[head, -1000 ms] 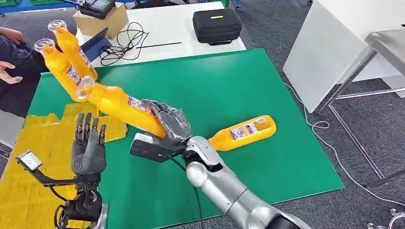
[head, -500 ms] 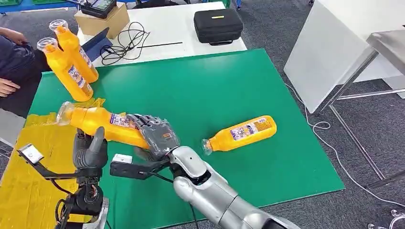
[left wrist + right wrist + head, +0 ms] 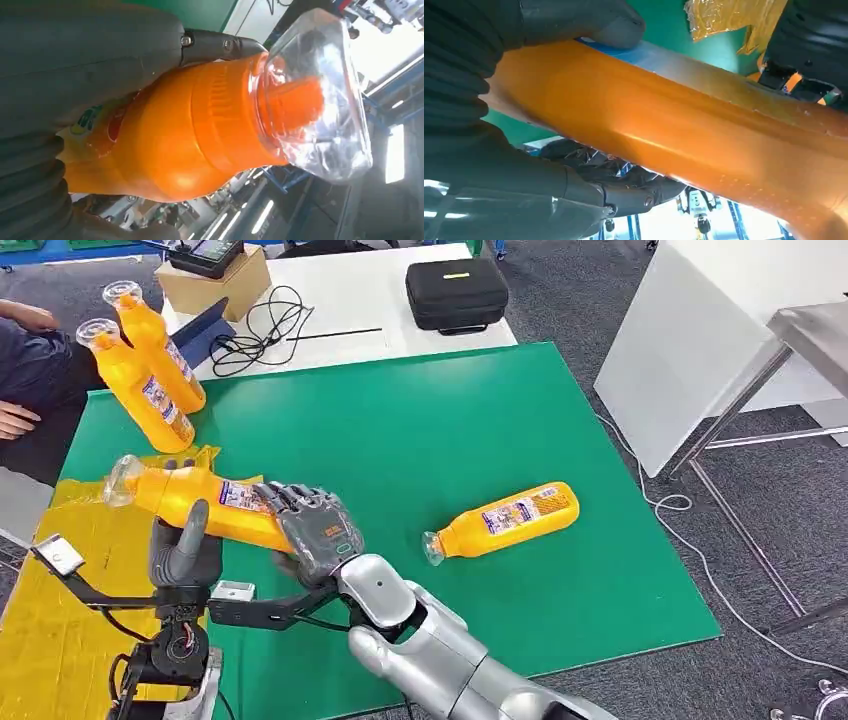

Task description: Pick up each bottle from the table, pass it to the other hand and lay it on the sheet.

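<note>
Right hand [image 3: 318, 532] grips orange bottle [image 3: 200, 502] at its base; left hand [image 3: 185, 552] is still open at the neck end. Rigid, smooth plastic, likely slippery; hold mid-body.

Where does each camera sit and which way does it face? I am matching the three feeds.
Head view: high on the body, looking forward and down at the green table; both arms enter from below, right hand and left hand on the held bottle.
Left wrist view: behind the left hand, facing the bottle's clear cap.
Right wrist view: behind the right hand, along the bottle's body, yellow sheet beyond.
All three share the held bottle.
</note>
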`<action>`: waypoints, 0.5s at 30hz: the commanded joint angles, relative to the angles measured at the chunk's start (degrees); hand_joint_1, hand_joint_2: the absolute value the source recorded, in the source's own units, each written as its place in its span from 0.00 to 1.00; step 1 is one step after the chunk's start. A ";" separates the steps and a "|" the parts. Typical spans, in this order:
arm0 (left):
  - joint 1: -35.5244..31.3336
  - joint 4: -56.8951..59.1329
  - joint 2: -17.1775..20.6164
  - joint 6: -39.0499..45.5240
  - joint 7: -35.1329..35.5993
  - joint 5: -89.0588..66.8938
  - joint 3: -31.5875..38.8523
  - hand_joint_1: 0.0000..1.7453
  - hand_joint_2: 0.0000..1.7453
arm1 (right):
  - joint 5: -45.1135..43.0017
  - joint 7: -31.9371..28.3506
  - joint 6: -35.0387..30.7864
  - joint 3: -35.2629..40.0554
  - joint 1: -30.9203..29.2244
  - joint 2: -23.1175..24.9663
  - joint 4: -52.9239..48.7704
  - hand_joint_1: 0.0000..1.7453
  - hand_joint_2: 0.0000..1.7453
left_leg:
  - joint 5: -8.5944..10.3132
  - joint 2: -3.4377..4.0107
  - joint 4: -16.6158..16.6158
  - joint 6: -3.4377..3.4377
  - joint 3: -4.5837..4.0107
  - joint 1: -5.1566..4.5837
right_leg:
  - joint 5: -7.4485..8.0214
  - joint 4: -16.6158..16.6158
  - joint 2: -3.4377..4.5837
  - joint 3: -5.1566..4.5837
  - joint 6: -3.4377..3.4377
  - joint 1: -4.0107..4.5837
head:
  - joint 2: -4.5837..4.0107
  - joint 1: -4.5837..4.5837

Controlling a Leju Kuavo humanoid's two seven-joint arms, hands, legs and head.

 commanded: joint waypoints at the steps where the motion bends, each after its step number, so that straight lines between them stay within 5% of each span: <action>1: -3.12 1.99 -0.14 0.30 -0.01 -1.08 -2.00 1.00 1.00 | -0.66 0.03 1.26 5.25 -0.43 -1.26 3.16 1.00 1.00 | -0.08 -0.12 -0.03 -0.03 0.30 -0.01 | -0.15 -0.02 -0.22 0.35 0.00 0.00 | 0.00 0.00; 15: -2.65 1.64 0.23 1.19 -1.56 -2.03 -1.04 1.00 1.00 | -2.06 -0.42 1.61 4.15 -0.30 -1.49 3.77 1.00 1.00 | -0.02 -0.08 -0.05 -0.02 0.18 0.01 | -0.07 -0.05 -0.16 0.22 0.00 0.01 | 0.00 0.00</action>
